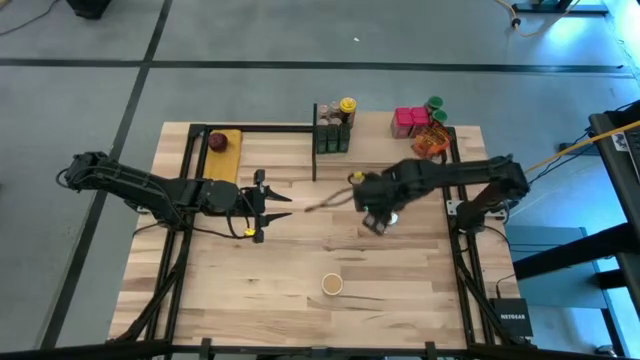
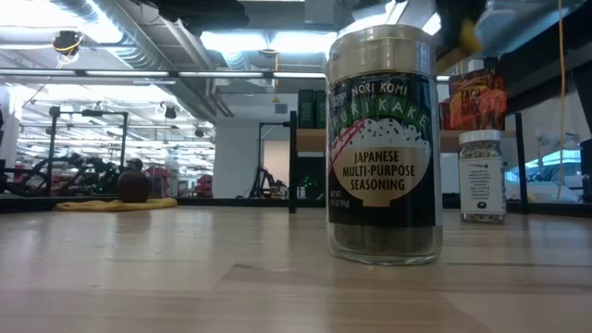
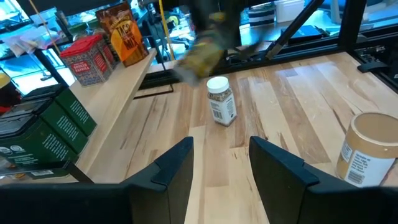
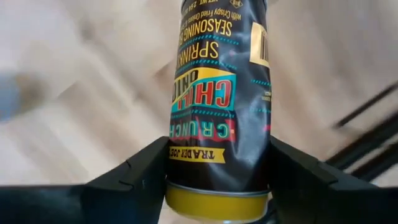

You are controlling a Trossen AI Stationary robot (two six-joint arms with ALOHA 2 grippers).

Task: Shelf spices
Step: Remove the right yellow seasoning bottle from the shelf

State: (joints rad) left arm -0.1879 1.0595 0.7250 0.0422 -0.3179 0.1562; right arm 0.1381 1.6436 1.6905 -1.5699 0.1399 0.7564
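Note:
My right gripper (image 1: 368, 205) is over the table's middle right, shut on a dark jar (image 4: 217, 106) with a yellow lid and a chili-crunch label. The left wrist view shows that jar (image 3: 204, 51) in the air, blurred. Below it a white-lidded jar (image 3: 221, 99) stands upright on the table. A tan-lidded furikake jar (image 2: 384, 148) stands near the near edge. My left gripper (image 1: 265, 205) hovers open at the table's middle left, touching nothing. On the shelf (image 3: 118, 93) at the far edge rest green tins (image 3: 43, 130), red boxes (image 3: 90, 59) and an orange packet (image 3: 127, 31). My right gripper pinches the dark jar between its two fingers (image 4: 134, 177), one on each side of the body just beside the yellow lid (image 4: 214, 202). The jar points forward along the fingers, its bottom end away from the wrist. It is lifted clear of the table and tilted.
A dark red round thing on a yellow pad (image 1: 222, 142) lies at the far left corner. More jars (image 1: 335, 120) and green-lidded ones (image 1: 435, 105) stand on the shelf. Black frame rails (image 1: 455, 215) run along the table's left and right sides. Bare wood lies between the two grippers.

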